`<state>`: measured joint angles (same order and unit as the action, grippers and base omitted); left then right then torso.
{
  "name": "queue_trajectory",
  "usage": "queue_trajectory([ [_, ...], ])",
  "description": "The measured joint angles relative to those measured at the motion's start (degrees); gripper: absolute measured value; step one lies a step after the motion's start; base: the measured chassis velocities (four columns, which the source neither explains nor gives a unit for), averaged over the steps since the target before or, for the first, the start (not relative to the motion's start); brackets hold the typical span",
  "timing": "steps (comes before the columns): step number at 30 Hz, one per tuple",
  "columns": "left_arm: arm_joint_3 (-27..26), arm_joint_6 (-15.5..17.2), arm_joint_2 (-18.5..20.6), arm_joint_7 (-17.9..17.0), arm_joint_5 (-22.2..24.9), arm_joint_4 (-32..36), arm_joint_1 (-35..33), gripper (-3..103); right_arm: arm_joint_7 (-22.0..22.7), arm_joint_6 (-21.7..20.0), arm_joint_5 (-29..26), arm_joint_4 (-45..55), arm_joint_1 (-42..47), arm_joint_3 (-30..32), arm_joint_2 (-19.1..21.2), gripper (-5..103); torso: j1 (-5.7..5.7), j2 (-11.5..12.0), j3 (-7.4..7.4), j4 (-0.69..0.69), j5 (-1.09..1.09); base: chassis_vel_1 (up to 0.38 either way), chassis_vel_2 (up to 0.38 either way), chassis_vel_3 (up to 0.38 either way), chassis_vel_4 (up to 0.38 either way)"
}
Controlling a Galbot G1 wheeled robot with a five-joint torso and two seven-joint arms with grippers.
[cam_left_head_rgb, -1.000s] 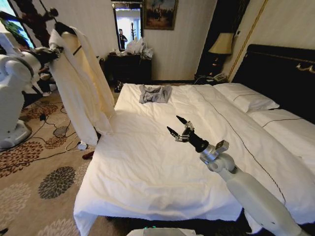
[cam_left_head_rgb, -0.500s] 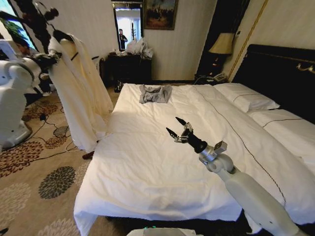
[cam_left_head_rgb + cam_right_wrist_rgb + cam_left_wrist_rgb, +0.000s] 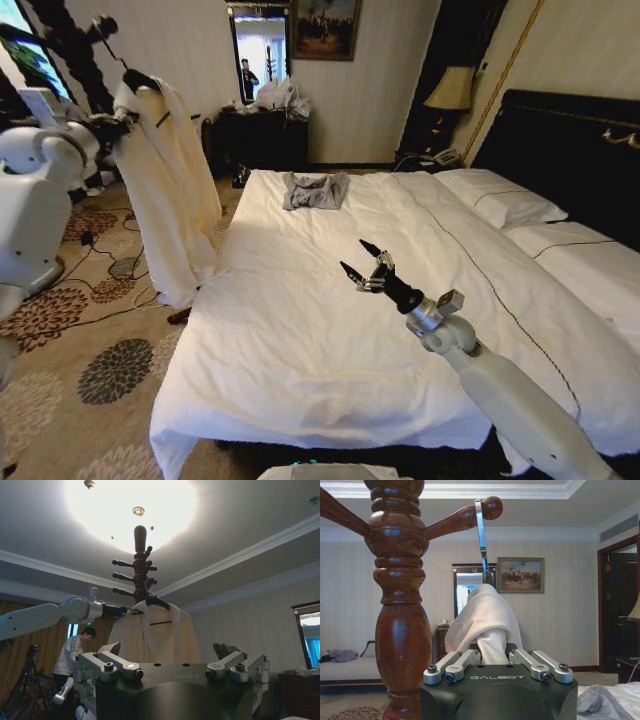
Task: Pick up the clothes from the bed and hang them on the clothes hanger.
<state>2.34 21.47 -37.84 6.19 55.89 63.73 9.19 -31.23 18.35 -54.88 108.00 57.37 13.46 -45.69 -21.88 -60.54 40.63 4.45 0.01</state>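
Observation:
The cream-yellow clothes (image 3: 165, 190) hang off the black clothes hanger (image 3: 140, 80) in the air left of the bed (image 3: 300, 340), beside the dark wooden coat stand (image 3: 75, 45). My left gripper (image 3: 116, 122) is shut on the clothes at one shoulder, to the side of the hanger's neck. In the left wrist view my left gripper (image 3: 492, 652) pinches the fabric (image 3: 485, 620), and the silver hook (image 3: 481, 535) crosses a peg (image 3: 465, 517) of the stand (image 3: 400, 610). I cannot tell whether the hook rests on that peg. My right gripper (image 3: 360, 262) hovers open above the middle of the bed.
A small grey garment (image 3: 315, 190) lies at the bed's far end. White pillows (image 3: 495, 200) and a black headboard (image 3: 570, 150) are on the right. A dark dresser (image 3: 262, 135) stands at the back wall. Cables (image 3: 110, 300) trail over the patterned carpet left of the bed.
The hanging clothes have turned and now look narrower, with the hanger a little lower and further right by the stand. My right arm has barely moved.

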Motion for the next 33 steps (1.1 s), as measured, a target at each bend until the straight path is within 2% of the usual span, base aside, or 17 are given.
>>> queue_trajectory([
  [5,-1.3,-0.7,1.1,-2.0,0.3,2.9,-2.4,19,0.0,0.0,0.0,0.0,0.0,-0.2,-0.1,100,0.00,0.0,0.00,0.04,0.02,0.000,0.000,0.000,0.000],
  [6,-1.8,-1.2,1.7,-2.7,0.6,4.2,-3.3,15,0.2,0.0,0.0,-0.1,0.0,-0.3,-0.2,100,0.00,0.0,0.00,0.04,0.02,0.000,0.000,0.000,0.000],
  [8,-2.1,-1.8,2.7,-3.4,1.4,5.9,-4.6,24,0.3,0.0,0.1,-0.1,-0.1,-0.4,-0.3,100,0.00,0.0,0.00,-0.03,-0.03,0.000,0.000,0.000,0.000],
  [10,-2.5,-2.4,3.1,-3.8,1.8,6.8,-5.2,24,0.4,0.0,0.1,0.0,-0.1,-0.4,-0.3,100,0.00,0.0,0.00,-0.02,-0.04,0.000,0.000,0.000,0.000],
  [15,-6.9,-3.9,7.2,-5.6,3.4,14.7,-11.6,52,0.4,0.0,0.1,0.3,0.3,-0.2,-0.3,100,0.00,0.0,0.00,0.01,0.00,0.000,0.000,0.000,0.000],
  [17,-7.5,-4.0,7.8,-5.9,3.5,15.8,-12.5,52,0.4,0.0,0.1,0.3,0.4,-0.2,-0.3,100,0.00,0.0,0.00,0.01,-0.01,0.000,0.000,0.000,0.000],
  [20,-11.0,-4.7,12.0,-6.8,3.7,22.9,-18.7,68,0.6,-0.3,0.0,0.7,0.7,0.1,-0.4,100,0.00,0.0,0.00,0.00,-0.02,0.000,0.000,0.000,0.000],
  [21,-11.0,-4.7,12.0,-6.8,3.7,22.9,-18.7,68,0.6,-0.3,0.0,0.7,0.7,0.1,-0.4,100,0.00,0.0,0.00,0.00,-0.02,0.000,0.000,0.000,0.000],
  [22,-12.7,-4.8,13.3,-7.1,3.7,25.1,-20.9,74,0.7,-0.6,-0.2,0.9,0.7,0.2,-0.5,100,0.01,0.0,0.00,0.00,-0.01,0.000,0.000,0.000,0.000],
  [23,-20.0,-4.7,16.4,-8.4,4.2,32.8,-28.6,84,1.5,-1.4,-0.7,1.5,0.9,0.8,-0.9,100,0.01,0.0,0.00,-0.04,-0.02,0.000,0.000,0.000,0.000],
  [24,-21.2,-4.5,16.9,-8.8,4.5,35.3,-30.1,89,1.8,-1.5,-0.7,1.7,1.3,1.4,-1.0,100,0.01,0.0,-0.01,-0.05,0.00,0.000,0.000,0.000,0.000],
  [26,-21.6,-4.5,17.0,-9.0,4.5,36.4,-30.7,89,2.0,-1.6,-0.7,1.9,1.7,2.0,-1.1,100,0.01,0.0,-0.01,-0.05,0.01,0.000,0.000,0.000,0.000],
  [28,-22.0,-4.0,16.0,-10.1,5.0,40.8,-31.7,98,3.4,-2.0,-0.2,3.2,5.6,7.0,-1.1,100,0.01,0.0,-0.01,-0.02,0.00,0.000,0.000,0.000,0.000],
  [29,-22.1,-3.3,15.5,-11.0,5.7,43.0,-32.5,99,5.0,-2.5,0.7,3.7,7.6,9.5,-1.3,100,0.01,0.0,0.00,0.08,-0.01,0.000,0.000,0.000,0.000],
  [30,-23.0,-2.4,15.3,-12.6,6.4,45.1,-34.1,99,7.6,-3.1,2.0,4.0,9.2,11.6,-1.8,100,0.01,0.0,0.00,0.11,-0.01,0.000,0.000,0.000,0.000],
  [31,-23.0,-2.4,15.3,-12.6,6.4,45.1,-34.1,99,7.6,-3.1,2.0,4.0,9.2,11.6,-1.8,100,0.01,0.0,0.00,0.11,-0.01,0.000,0.000,0.000,0.000],
  [33,-28.6,0.1,14.5,-17.2,8.5,49.3,-40.2,100,15.4,-5.2,5.3,4.5,12.4,15.8,-3.2,100,0.00,0.0,0.00,0.08,0.07,0.000,0.000,0.000,0.000],
])
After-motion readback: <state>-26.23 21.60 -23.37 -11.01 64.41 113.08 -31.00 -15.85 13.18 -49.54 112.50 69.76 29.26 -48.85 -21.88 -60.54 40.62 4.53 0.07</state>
